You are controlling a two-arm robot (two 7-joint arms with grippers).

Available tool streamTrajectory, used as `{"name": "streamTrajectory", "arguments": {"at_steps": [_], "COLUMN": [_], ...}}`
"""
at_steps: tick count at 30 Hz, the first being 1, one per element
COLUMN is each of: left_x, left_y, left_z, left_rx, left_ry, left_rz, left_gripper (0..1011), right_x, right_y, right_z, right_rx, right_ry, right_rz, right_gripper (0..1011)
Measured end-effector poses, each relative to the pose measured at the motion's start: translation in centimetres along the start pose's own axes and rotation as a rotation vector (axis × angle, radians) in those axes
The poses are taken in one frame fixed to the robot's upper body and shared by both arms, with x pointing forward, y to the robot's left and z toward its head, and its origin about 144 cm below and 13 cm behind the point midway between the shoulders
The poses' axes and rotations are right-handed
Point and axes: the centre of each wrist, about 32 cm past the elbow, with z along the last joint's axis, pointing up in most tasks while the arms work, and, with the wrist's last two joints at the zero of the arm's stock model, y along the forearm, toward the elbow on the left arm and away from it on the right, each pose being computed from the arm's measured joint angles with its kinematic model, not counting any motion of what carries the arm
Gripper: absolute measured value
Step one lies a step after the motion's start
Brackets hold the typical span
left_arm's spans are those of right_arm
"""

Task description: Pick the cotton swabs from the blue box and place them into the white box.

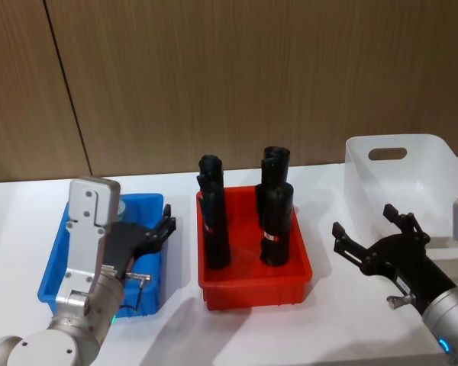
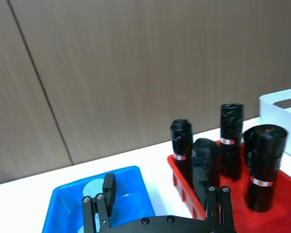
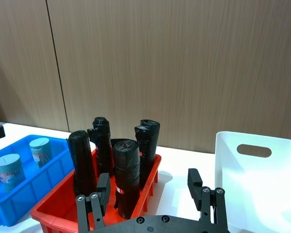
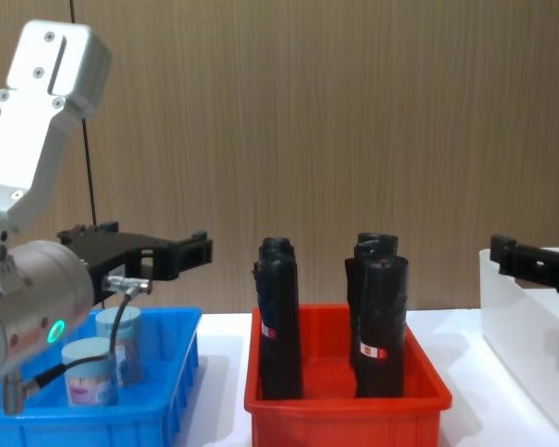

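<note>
Two cotton swabs jars, the nearer (image 4: 91,374) and the farther (image 4: 119,346), stand in the blue box (image 4: 168,410) at the table's left, with pale lids and pinkish labels. The right wrist view shows both jars, nearer (image 3: 9,170) and farther (image 3: 40,149). My left gripper (image 1: 166,225) hovers open above the blue box (image 1: 53,267), empty, well above the jars (image 2: 94,187). My right gripper (image 1: 364,221) stands open and empty just in front of the white box (image 1: 412,175) at the right, pointing toward the wall.
A red bin (image 1: 252,286) with several tall black cylinders (image 1: 276,229) sits between the two boxes. A wooden wall rises behind the table. White tabletop lies bare in front of the bins.
</note>
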Motion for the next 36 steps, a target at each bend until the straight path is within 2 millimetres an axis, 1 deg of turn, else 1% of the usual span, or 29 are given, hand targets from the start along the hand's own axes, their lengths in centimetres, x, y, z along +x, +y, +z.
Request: {"name": "streamTrajectory", "arguments": {"at_steps": [8,21,24,36], "left_x": [0.9,3.0,3.7,5.5], "left_y": [-0.5,-1.5,-2.0,-3.6], "left_z": [-0.3,-1.2,-1.5,-2.1], "left_rx": [0.047,0.140,0.168,0.228], "left_ry": [0.036,0.082,0.093,0.109], "left_rz": [0.047,0.095,0.103,0.097], "left_gripper": [1004,1004,1004,1004], "right_x": [0.0,0.0,0.0,0.0], "right_y": [0.0,0.0,0.0,0.0], "right_z": [0.0,0.0,0.0,0.0], "right_rx": [0.000,0.000,0.000,0.000], "right_ry": [0.000,0.000,0.000,0.000], "right_rz": [0.000,0.000,0.000,0.000], "right_gripper": [1002,1001,1002,1002]}}
